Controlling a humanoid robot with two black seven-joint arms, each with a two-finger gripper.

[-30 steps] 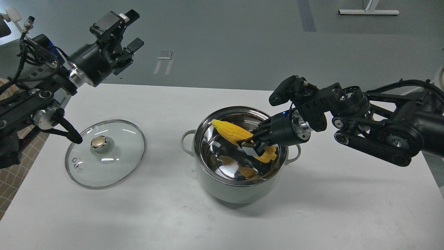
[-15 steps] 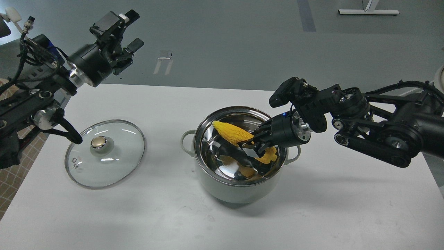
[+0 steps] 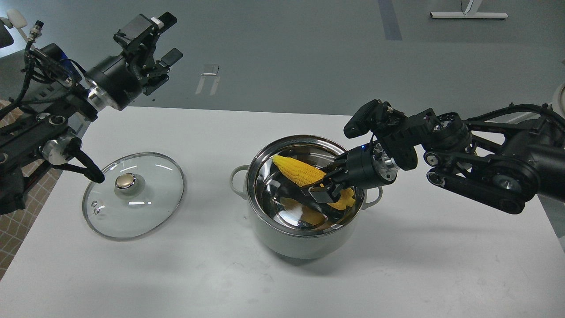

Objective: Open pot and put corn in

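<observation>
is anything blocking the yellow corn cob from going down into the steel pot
Nothing visible does. The glass lid with gold knob lies on the white table, left of the grey-green pot, whose mouth is open. The right gripper holds the yellow corn cob inside the rim.

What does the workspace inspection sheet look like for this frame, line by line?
Surface: white table, lightly scuffed.
Job's things: round pale grey-green pot with shiny steel inside stands open; bright yellow corn cob is tilted inside it, pointed end toward the far left rim. Glass lid with gold knob lies flat on the table, left of the pot and apart from it.
Clutter: nothing seen.
Grippers: right gripper is shut on the corn cob inside the pot; left gripper is open, raised, empty.
Cables: black wires bundled on the left arm.
Surroundings: grey floor with tape marks; white stand base far back.
</observation>
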